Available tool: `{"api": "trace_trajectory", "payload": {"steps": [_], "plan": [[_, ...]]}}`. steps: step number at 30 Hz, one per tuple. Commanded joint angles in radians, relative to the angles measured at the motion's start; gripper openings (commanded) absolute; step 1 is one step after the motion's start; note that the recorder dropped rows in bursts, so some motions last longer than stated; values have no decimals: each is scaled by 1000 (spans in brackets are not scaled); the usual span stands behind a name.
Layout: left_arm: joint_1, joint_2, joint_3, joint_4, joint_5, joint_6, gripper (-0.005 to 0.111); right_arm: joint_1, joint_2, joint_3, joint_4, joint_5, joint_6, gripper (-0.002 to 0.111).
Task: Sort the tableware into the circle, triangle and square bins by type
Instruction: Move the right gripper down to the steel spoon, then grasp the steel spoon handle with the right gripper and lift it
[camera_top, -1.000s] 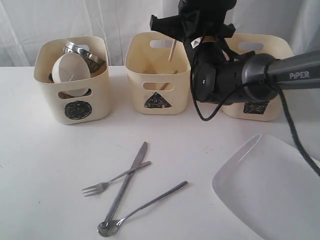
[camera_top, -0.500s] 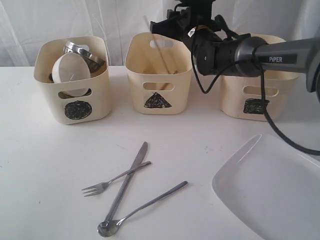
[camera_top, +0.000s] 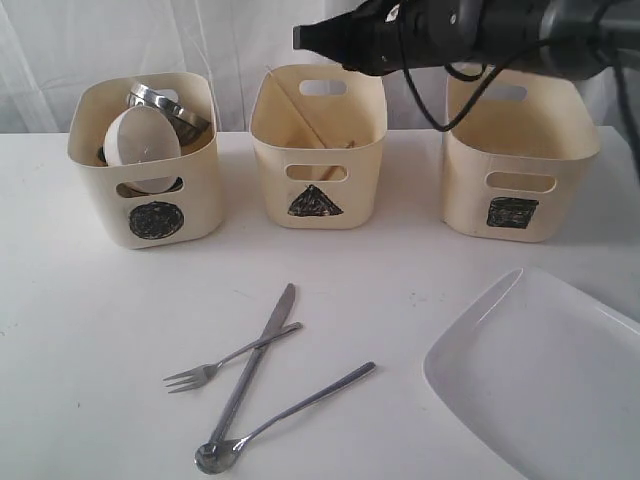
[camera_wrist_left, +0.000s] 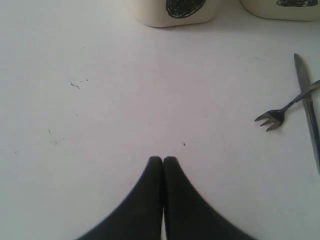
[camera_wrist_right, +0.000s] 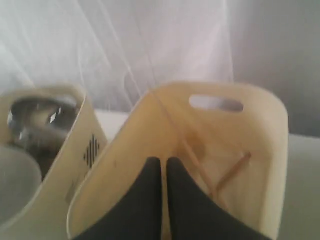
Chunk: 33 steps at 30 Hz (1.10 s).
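The right hand (camera_top: 303, 37) is held above the triangle bin (camera_top: 360, 195), near its upper rim, with its dark arm stretched in from the right over the top of the square bin (camera_top: 565, 190). In the right wrist view the right hand's (camera_wrist_right: 163, 161) fingers are seen pressed together, and nothing is gripped between them. The chopsticks (camera_top: 295, 108) are found inside the triangle bin. One stick is seen leaning against the wall in the exterior view, and two sticks (camera_wrist_right: 199, 169) are seen crossed within the bin (camera_wrist_right: 265, 150) in the right wrist view.

The left hand (camera_wrist_left: 163, 160) is held low over bare worktop (camera_wrist_left: 100, 115), its fingers closed tight on nothing. The fork (camera_wrist_left: 274, 116) and the knife (camera_wrist_left: 309, 112) lie off to one side of it, well apart from it.

The circle bin (camera_top: 95, 185) is filled: a white bowl (camera_top: 140, 140) is tipped on edge at the front, with steel vessels (camera_top: 158, 97) behind it. How many of these there are cannot be told. Nothing is seen in the upper part of the square bin's inside.

On the worktop (camera_top: 90, 330), in front of the bins, the knife (camera_top: 260, 355) is laid slantwise, and the fork's (camera_top: 222, 364) handle is crossed with it. The spoon (camera_top: 290, 410) is set just beside them, its bowl near the knife's lower end. The plate (camera_top: 540, 385) is placed at the front right, apart from the cutlery and partly cut off by the frame edge.
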Motion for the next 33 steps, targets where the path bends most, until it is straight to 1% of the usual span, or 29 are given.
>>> {"api": "trace_trajectory", "payload": {"steps": [1,2,3,4,5,6,7,8,10,11,13,15,16,18,19,26,33], "plan": [[2,-5,7,-7,30,-1,0,-4,-77,3,-20,407,-276,0],[2,-5,7,-7,30,-1,0,1,-87,3,-13,526,-356,0],[2,-5,7,-7,30,-1,0,11,-91,3,-9,588,-395,0],[2,-5,7,-7,30,-1,0,30,-92,5,6,698,-486,0],[2,-5,7,-7,30,-1,0,47,-92,14,9,747,-530,0],[2,-5,7,-7,30,-1,0,87,-92,36,9,814,-586,0],[2,-5,7,-7,30,-1,0,113,-92,53,9,840,-609,0],[2,-5,7,-7,30,-1,0,175,-92,96,9,874,-686,0],[2,-5,7,-7,30,-1,0,269,-83,187,7,877,-886,0],[2,-5,7,-7,30,-1,0,303,-74,224,1,871,-975,2],[2,-5,7,-7,30,-1,0,347,-44,276,-4,858,-1097,13],[2,-5,7,-7,30,-1,0,366,-20,296,0,842,-1123,29],[2,-5,7,-7,30,-1,0,370,-13,299,2,826,-1133,35],[2,-5,7,-7,30,-1,0,377,-5,301,8,803,-1133,45],[2,-5,7,-7,30,-1,0,377,-1,301,8,789,-1133,47],[2,-5,7,-7,30,-1,0,379,41,301,7,773,-1159,46],[2,-5,7,-7,30,-1,0,379,87,301,7,691,-1177,46]]}}
